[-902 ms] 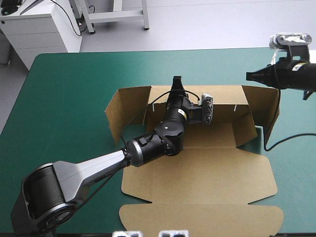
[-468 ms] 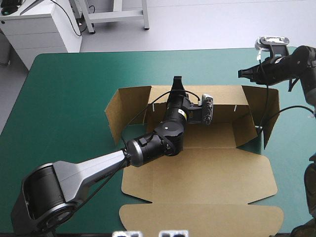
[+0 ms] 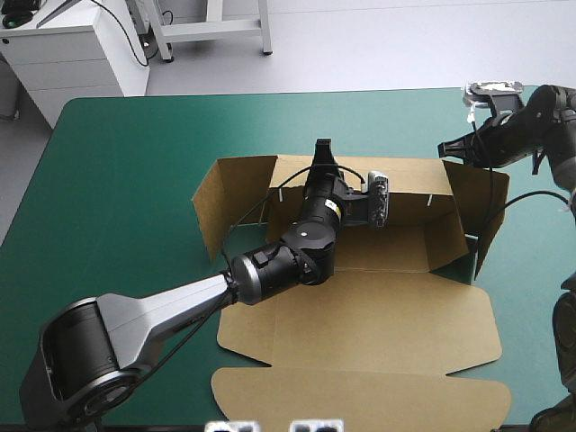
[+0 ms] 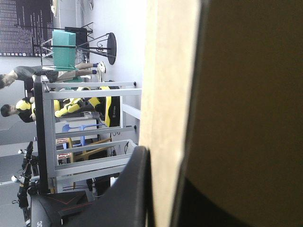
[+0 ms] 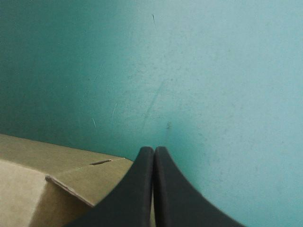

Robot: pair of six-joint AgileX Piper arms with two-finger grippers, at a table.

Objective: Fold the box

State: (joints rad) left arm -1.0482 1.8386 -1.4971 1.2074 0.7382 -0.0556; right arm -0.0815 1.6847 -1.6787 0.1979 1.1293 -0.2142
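Box (image 3: 360,315): brown board, far wall and end flaps raised, lid flat on teal-green desk (image 3: 126,180). Left pincer (image 3: 321,153) clamps far wall; right pincer (image 3: 445,148) clenched by right flap.

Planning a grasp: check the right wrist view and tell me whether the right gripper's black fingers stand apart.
No, the right gripper has its broad black fingers meeting in one pointed arch over the teal-green table cover.

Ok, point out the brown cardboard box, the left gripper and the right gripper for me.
brown cardboard box (image 3: 378,315): high view, on its flat middle panel.
left gripper (image 3: 322,148): high view, at the black fingers' tips on the box's far wall.
right gripper (image 5: 154,151): right wrist view, where its shut fingers meet.
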